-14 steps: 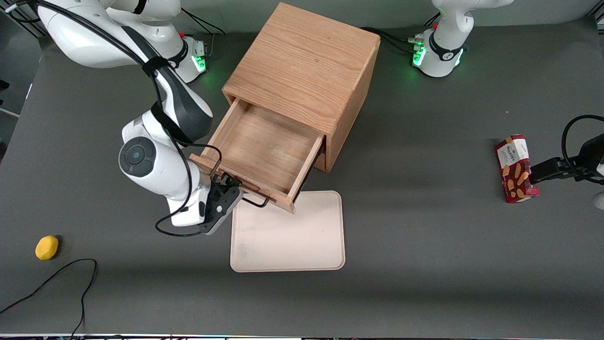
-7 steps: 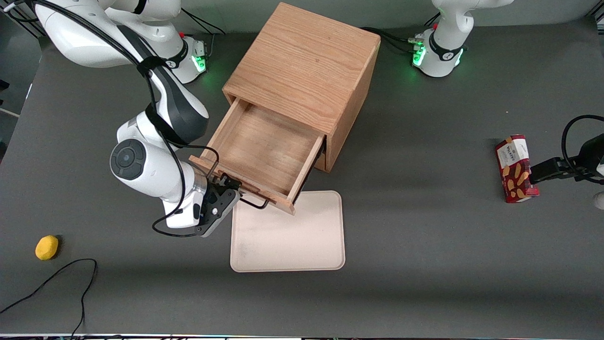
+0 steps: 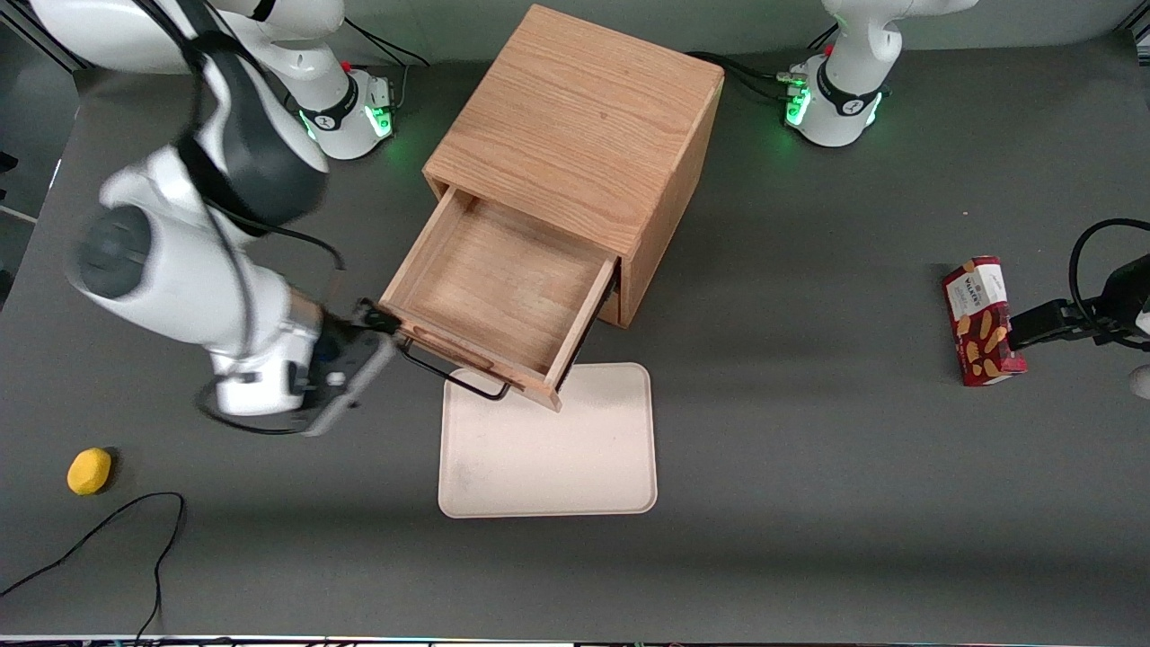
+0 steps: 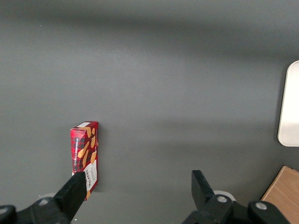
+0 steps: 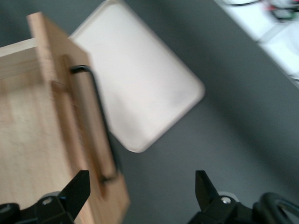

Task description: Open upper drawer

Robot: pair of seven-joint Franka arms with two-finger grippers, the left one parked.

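Since the earlier front frames the gripper (image 3: 364, 325) has moved clear of the black wire handle (image 3: 454, 378) and drawn away from the drawer front toward the working arm's end of the table, the arm blurred with motion. From the front, the upper drawer (image 3: 499, 283) stands pulled well out of the wooden cabinet (image 3: 575, 126), its bare tray interior exposed and its front edge overhanging the cream tray (image 3: 548, 449). A yellow object (image 3: 89, 471) lies near the working arm's end of the table, and a red snack box (image 3: 979, 322) toward the parked arm's end.

On the right wrist camera, the gripper (image 5: 140, 186) has its fingers (image 5: 77, 189) spread wide with nothing between them, hovering off the drawer front (image 5: 81, 135), clear of the handle (image 5: 100, 123); the cream tray (image 5: 145, 88) lies on the table beside the drawer.

On the left wrist camera, the snack box (image 4: 85, 156) lies on the grey table (image 4: 163, 84).
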